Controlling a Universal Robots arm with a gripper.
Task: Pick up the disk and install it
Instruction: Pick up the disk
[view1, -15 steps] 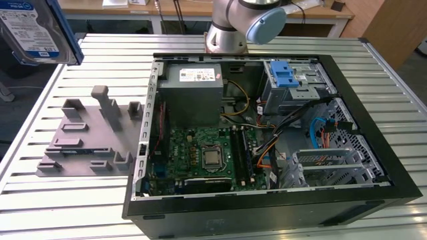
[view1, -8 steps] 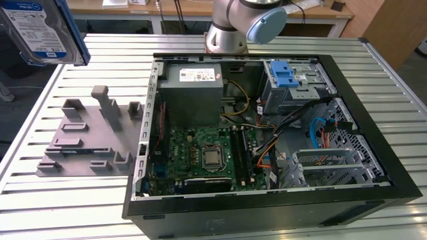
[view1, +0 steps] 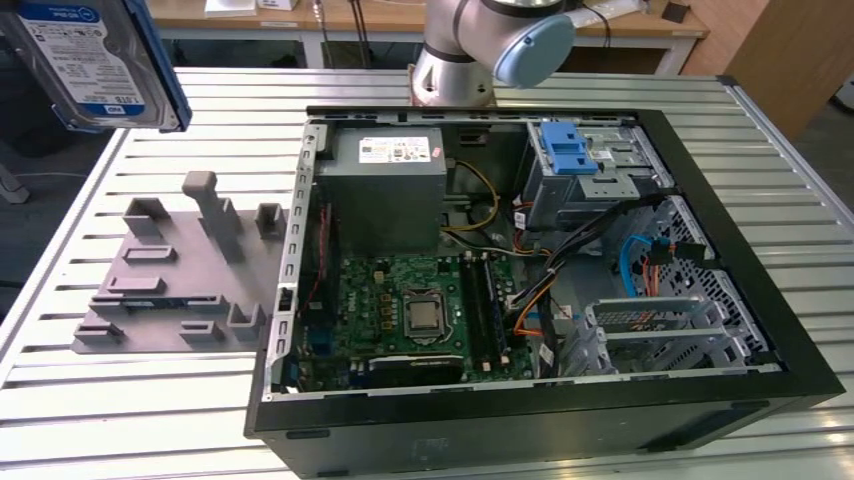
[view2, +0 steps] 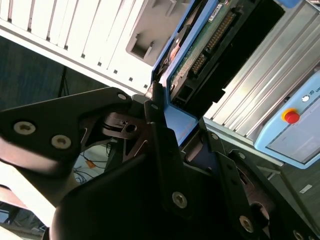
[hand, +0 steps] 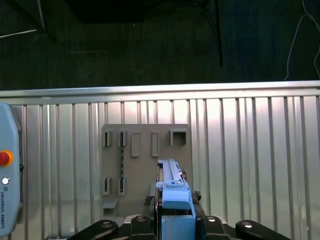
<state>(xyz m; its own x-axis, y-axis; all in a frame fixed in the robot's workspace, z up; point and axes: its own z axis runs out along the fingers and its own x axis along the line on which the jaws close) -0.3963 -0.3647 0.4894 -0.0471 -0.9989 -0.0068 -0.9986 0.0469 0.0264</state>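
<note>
Plainly the gripper pinches the disk by 1 end, long axis running out from it, aloft over the grey holder. The drive cage lies well apart, toward the exterior view's right.

My claw is matte black, dotted with silver screw heads. The disk clamped in it is silver, with a white-and-blue label. Its side rails read light blue, and its circuit board is green. Beyond the claw's tips, the table is pale silver in ribbed stripes, and the fixture plate on it is plain grey. Off to the claw's side, the pendant is pale blue with a red button ringed in yellow. Farther from the claw, the computer case is black. Inside it are a green motherboard, a grey power supply with a white sticker, and a blue latch.
</note>
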